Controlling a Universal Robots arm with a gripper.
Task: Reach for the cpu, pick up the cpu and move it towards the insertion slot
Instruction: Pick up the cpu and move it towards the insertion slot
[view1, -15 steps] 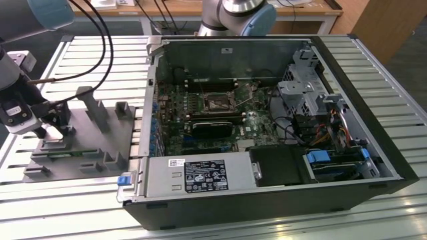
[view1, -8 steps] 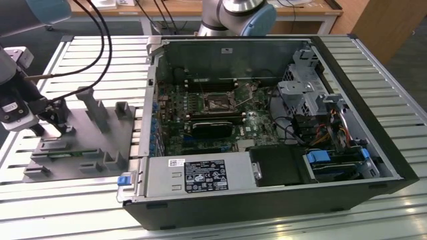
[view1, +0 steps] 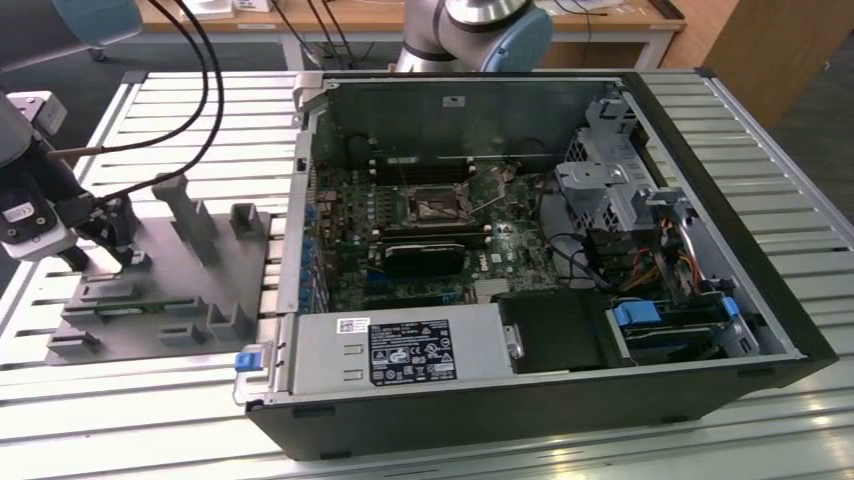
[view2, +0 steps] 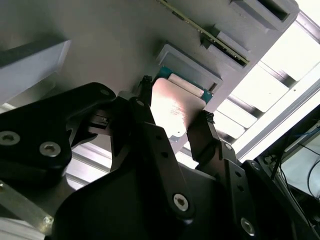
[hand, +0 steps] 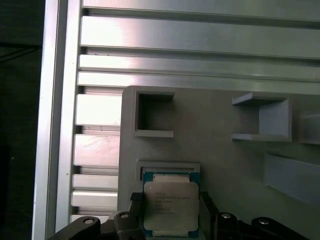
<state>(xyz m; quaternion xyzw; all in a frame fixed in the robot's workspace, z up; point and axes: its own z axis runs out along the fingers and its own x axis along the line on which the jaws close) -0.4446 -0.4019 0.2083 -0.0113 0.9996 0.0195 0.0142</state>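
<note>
The cpu (hand: 170, 206) is a flat square chip with a shiny silver top and a teal rim. It lies at a shallow pocket of the grey fixture plate (view1: 160, 290), at the exterior view's left. My gripper (view1: 114, 235) stands over that plate. In both wrist views its two black fingers (view2: 205, 125) press against opposite edges of the cpu (view2: 172, 110), so the gripper (view2: 175, 102) is shut on it. Whether the chip has left the pocket I cannot tell. The insertion slot (view1: 434, 205) is the square socket on the motherboard inside the open computer case.
The open black computer case (view1: 747, 260) fills the middle and right of the slatted metal table (view1: 174, 100). Grey posts and blocks (view1: 180, 205) rise from the fixture plate near the gripper. Black cables (view1: 200, 80) hang above the fixture. A second arm's base (view1: 481, 35) stands behind the case.
</note>
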